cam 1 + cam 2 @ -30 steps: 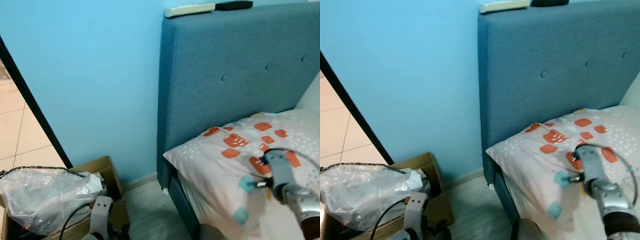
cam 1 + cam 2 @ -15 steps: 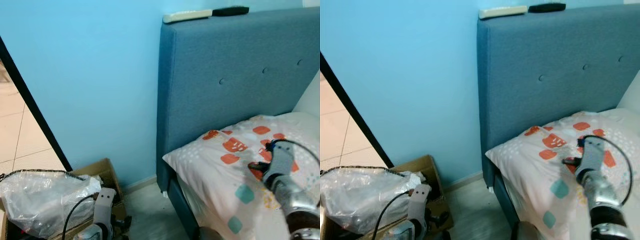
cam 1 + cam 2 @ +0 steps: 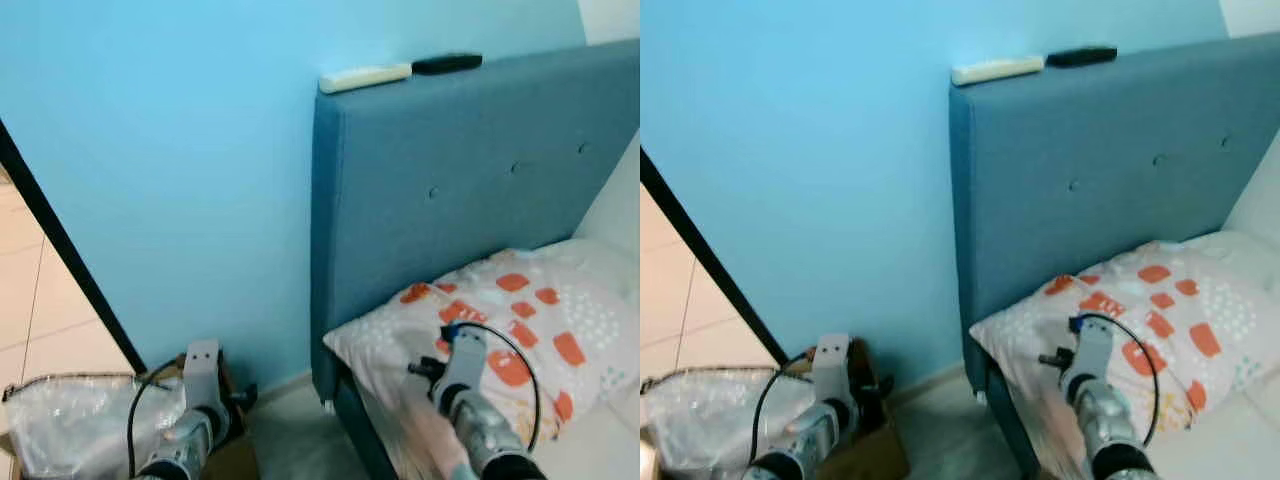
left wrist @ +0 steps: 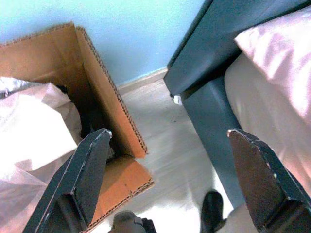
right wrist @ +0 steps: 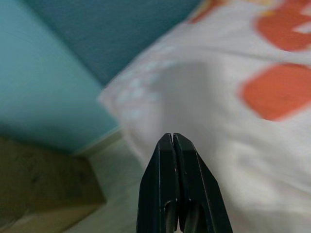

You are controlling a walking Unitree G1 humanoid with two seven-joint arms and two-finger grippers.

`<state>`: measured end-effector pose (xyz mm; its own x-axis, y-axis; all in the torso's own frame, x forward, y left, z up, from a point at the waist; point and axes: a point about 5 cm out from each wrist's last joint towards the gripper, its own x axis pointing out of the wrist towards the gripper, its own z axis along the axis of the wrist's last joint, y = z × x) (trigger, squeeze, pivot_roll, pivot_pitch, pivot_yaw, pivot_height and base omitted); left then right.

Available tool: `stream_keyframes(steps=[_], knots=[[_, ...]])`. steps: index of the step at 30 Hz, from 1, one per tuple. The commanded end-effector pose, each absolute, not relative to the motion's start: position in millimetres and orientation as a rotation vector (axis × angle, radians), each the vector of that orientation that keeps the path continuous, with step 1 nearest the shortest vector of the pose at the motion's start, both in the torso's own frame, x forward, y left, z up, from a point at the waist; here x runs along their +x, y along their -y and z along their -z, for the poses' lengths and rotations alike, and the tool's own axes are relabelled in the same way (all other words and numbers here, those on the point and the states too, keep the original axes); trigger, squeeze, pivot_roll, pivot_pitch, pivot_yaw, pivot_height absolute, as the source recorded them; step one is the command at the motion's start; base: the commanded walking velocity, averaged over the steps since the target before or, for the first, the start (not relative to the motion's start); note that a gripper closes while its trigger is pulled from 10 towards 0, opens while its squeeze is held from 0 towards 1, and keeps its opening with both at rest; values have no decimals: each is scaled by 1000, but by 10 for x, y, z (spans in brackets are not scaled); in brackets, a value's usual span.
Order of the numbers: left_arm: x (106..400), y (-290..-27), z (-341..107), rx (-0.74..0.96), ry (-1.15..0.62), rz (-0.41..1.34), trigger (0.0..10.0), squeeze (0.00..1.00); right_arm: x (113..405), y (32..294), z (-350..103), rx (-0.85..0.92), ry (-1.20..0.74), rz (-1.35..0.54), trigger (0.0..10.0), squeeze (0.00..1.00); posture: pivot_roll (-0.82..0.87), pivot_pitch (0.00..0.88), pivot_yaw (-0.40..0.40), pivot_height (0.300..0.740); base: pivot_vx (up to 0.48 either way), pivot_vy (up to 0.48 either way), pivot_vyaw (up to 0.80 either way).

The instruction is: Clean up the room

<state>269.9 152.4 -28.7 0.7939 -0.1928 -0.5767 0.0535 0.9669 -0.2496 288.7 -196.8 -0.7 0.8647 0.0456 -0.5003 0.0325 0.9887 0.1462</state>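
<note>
A white remote [image 3: 365, 77] and a black remote [image 3: 447, 63] lie end to end on top of the blue padded headboard [image 3: 450, 170]. Below it, a white pillow with orange patches [image 3: 545, 320] rests on the bed. My right gripper [image 5: 173, 138] hovers over the pillow's near corner, shut with nothing held; its silver wrist [image 3: 465, 355] sits above that corner. My left gripper [image 4: 169, 132] is open above the floor between a cardboard box [image 4: 104, 107] and the bed's corner. A crumpled clear plastic bag [image 3: 70, 435] fills the box.
A blue wall stands behind the box and the headboard. A black door frame [image 3: 60, 260] slants down at the left, with pale tiles beyond it. A strip of grey floor [image 4: 160, 121] runs between the box and the dark bed base [image 4: 214, 121].
The camera has tilted up, so the headboard top sits lower in the picture. My right gripper has moved left across the pillow to its near corner. My left arm has risen a little.
</note>
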Motion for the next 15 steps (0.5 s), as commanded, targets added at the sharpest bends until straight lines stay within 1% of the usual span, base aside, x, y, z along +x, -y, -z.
stream_keyframes(steps=[1,4,7,9,11,14,15], knots=[[2591,-1509,383,-206,-701,135,10000,0,2855,1901,68,113,-553,-29,10000,0,46,0,-11,683,0,0,0],[2540,-1514,424,-203,-723,127,10000,0,2841,1898,90,100,-562,-27,10000,0,47,0,-11,688,0,0,0],[2375,-1562,544,-201,-787,98,10000,0,2796,1923,140,77,-585,-15,10000,0,51,0,-9,703,0,0,0],[2375,-1562,544,-201,-787,98,10000,0,2796,1923,140,77,-585,-15,10000,0,51,0,-9,703,0,0,0],[2240,-1637,631,-197,-836,68,10000,0,2739,1938,196,36,-615,-10,10000,0,54,0,-10,713,0,0,0],[2186,-1670,663,-193,-856,56,10000,0,2713,1945,221,15,-628,-8,10000,0,56,0,-10,718,0,0,0],[2127,-1704,696,-187,-877,47,10000,0,2687,1958,244,5,-637,3,10000,0,57,0,-9,723,0,0,0]])
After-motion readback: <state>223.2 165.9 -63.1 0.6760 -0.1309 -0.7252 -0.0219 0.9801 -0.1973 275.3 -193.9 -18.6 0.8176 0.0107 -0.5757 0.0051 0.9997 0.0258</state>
